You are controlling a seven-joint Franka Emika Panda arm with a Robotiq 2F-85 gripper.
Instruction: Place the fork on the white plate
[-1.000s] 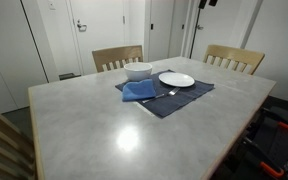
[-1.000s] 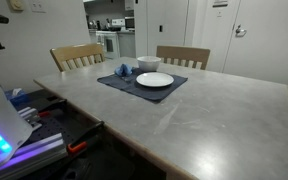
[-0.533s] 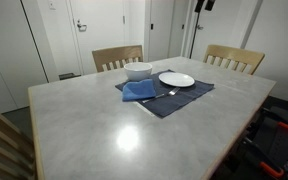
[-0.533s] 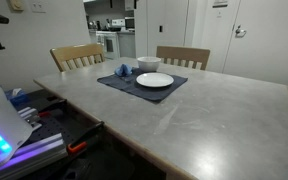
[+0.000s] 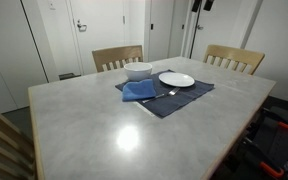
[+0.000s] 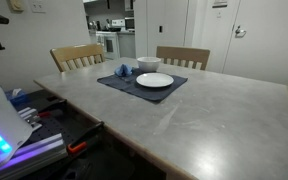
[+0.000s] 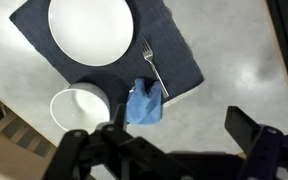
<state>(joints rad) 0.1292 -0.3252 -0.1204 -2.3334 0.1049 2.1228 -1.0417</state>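
**Exterior view, counter seen along its length.** The fork (image 5: 165,95) lies flat on the dark placemat (image 5: 184,100), just beside the white plate (image 5: 176,79) and not on it. The blue cloth (image 5: 139,91) is on its other side. This is a table-setting layout, so the fork rests beside the plate and the task is judged not yet started. The white bowl (image 5: 138,71) stands behind the cloth. Only a dark part of the arm (image 5: 205,4) shows at the top edge, and the end effector cannot be read here. The counter (image 5: 104,130) carries nothing else nearby.

**Exterior view, counter seen from its corner.** The white plate (image 6: 154,80) sits centrally on the placemat (image 6: 172,90), with the bowl (image 6: 149,64) behind it and the cloth (image 6: 122,72) to one side. The fork is too small to make out. Two chairs (image 6: 76,56) stand at the far edge, well apart from the working area.

**Wrist view.** The end effector (image 7: 164,142) hangs high above the setting, its fingers (image 7: 250,127) spread wide and holding nothing. The fork (image 7: 154,68) lies at a slant, tines toward the top of the picture.

- Its handle runs down to the edge of the cloth (image 7: 144,103). Whether the two touch cannot be told.
- The plate (image 7: 90,30) is bare, so it is free to receive the fork.
- The bowl (image 7: 79,108) stands near the cloth.

**Obstruction, as a judgement.** The cloth at the handle end is the closest obstacle. The bowl is clear of a direct path to the plate.
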